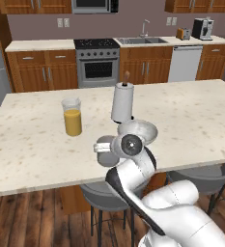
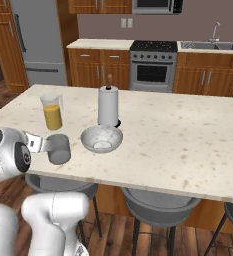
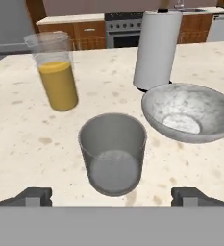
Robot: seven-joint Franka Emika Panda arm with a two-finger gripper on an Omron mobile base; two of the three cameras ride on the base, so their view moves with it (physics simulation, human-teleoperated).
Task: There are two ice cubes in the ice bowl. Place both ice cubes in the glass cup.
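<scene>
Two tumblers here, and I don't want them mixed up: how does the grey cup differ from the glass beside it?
The glass cup is short, smoky grey and looks empty; the juice glass is taller, slimmer, clear and over half full of orange liquid. Both stand upright on the counter.

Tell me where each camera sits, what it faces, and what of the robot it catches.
Left base view: behind the arm's left, looking over the counter; arm rises lower right, hiding part of the ice bowl.
Right base view: behind its right; arm lower left, beside the glass cup.
Hand view: low, facing the glass cup; fingers spread at the bottom.
All share the cup, the bowl, paper towel roll and orange glass.
</scene>
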